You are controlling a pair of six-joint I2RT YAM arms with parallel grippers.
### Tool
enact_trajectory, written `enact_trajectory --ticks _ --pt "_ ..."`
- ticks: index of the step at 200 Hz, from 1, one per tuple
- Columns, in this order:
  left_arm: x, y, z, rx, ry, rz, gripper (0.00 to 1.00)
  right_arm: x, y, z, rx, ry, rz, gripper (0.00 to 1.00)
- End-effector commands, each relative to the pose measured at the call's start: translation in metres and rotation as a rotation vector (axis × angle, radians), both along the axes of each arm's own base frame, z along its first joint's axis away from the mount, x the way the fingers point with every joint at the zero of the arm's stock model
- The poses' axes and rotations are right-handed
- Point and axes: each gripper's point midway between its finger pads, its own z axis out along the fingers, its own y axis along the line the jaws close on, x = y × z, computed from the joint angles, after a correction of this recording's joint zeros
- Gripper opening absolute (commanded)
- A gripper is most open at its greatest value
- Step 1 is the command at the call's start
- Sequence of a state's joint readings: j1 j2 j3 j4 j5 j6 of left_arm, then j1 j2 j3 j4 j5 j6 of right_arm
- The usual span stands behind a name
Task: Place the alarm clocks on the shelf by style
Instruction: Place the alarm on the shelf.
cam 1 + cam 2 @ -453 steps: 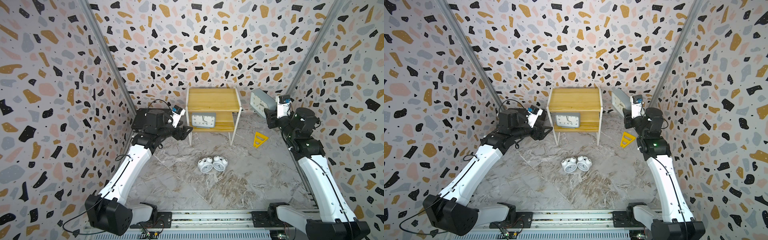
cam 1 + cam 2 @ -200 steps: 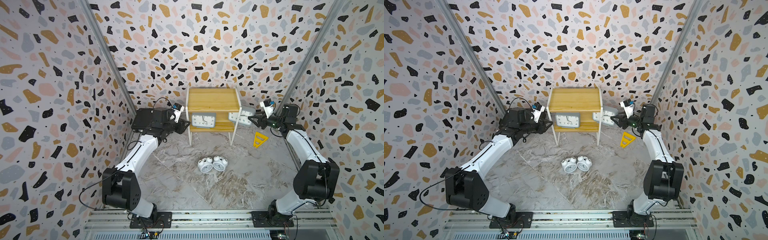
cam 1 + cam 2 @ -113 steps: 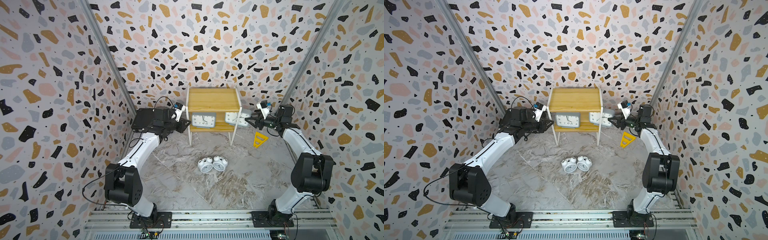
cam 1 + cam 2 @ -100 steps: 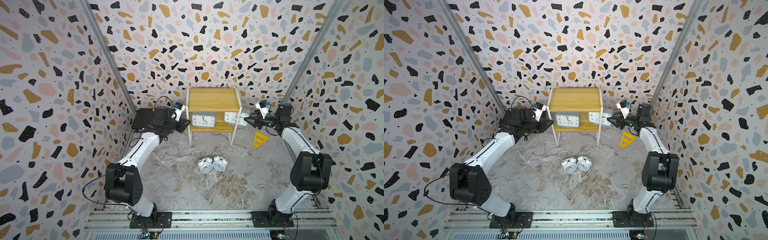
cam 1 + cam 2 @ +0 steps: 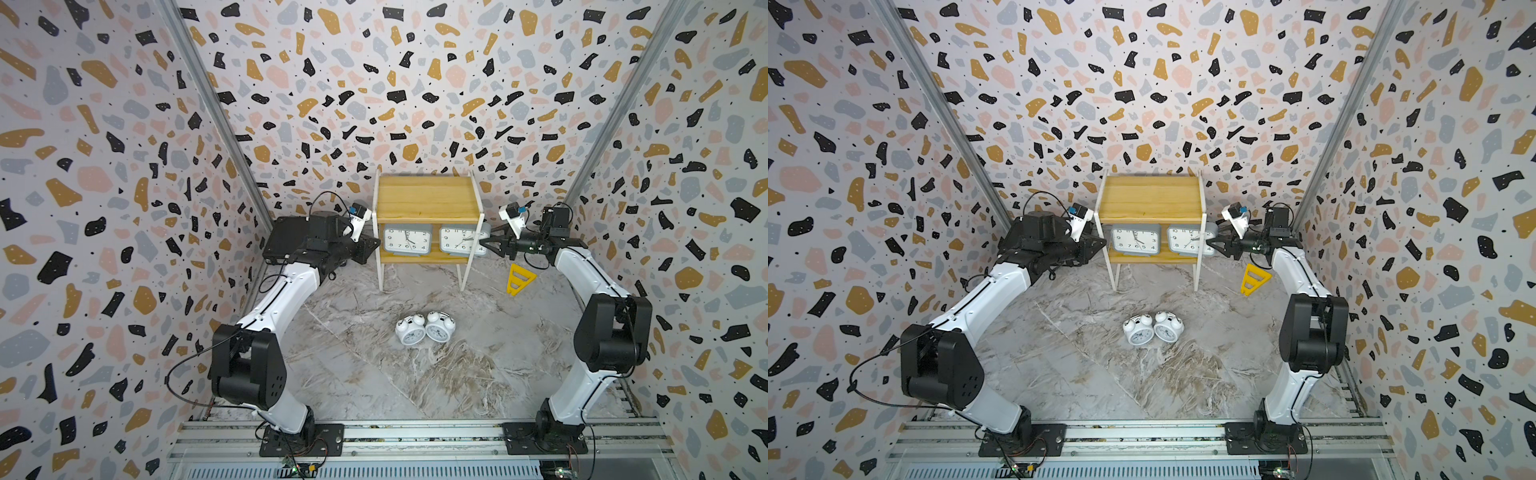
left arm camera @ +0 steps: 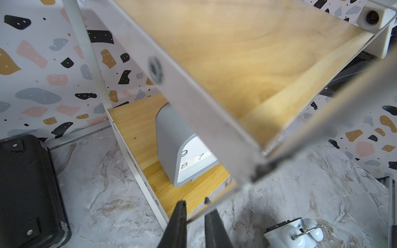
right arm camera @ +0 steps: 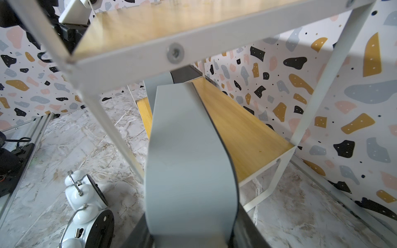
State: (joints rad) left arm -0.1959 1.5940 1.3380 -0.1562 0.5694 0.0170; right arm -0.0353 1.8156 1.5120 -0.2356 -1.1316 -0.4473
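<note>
Starting at your left, the left gripper [image 5: 371,250] has its jaws nearly together astride a front leg of the shelf [image 5: 428,199]; you cannot tell whether they pinch it. The left grey clock [image 5: 406,241] stands on the lower tier, the twin-bell clocks [image 5: 413,332] lie on the floor, and the right gripper [image 5: 485,244] pinches the right grey clock [image 5: 460,242] on that tier.

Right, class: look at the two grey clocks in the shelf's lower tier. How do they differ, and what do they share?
The left clock stands free; the right clock is clamped in the right gripper. The left clock sits inside the shelf frame; the right clock juts past its side. Both are grey, rectangular, white-faced, upright and facing forward in the lower tier.
</note>
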Motion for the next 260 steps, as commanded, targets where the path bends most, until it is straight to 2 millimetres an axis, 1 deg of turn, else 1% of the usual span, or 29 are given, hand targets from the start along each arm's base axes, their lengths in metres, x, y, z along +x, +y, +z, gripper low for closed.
enact_trajectory --ticks 1,40,87,201,260 --pt "0.014 0.007 0.010 0.011 -0.040 0.048 0.16 -0.011 0.012 0.030 0.035 -0.076 0.083 0.17" --pt "0.016 0.011 0.005 0.030 -0.029 0.067 0.14 -0.008 0.015 0.021 0.027 -0.072 0.092 0.17" --pt "0.016 0.015 0.000 0.053 -0.023 0.079 0.14 -0.003 0.018 0.017 0.031 -0.072 0.099 0.17" --pt "0.013 0.012 -0.002 0.057 -0.022 0.052 0.15 0.007 0.026 0.008 0.059 -0.061 0.128 0.19" --pt "0.013 0.010 -0.002 0.053 -0.022 0.037 0.15 0.015 0.028 0.006 0.069 -0.058 0.118 0.23"
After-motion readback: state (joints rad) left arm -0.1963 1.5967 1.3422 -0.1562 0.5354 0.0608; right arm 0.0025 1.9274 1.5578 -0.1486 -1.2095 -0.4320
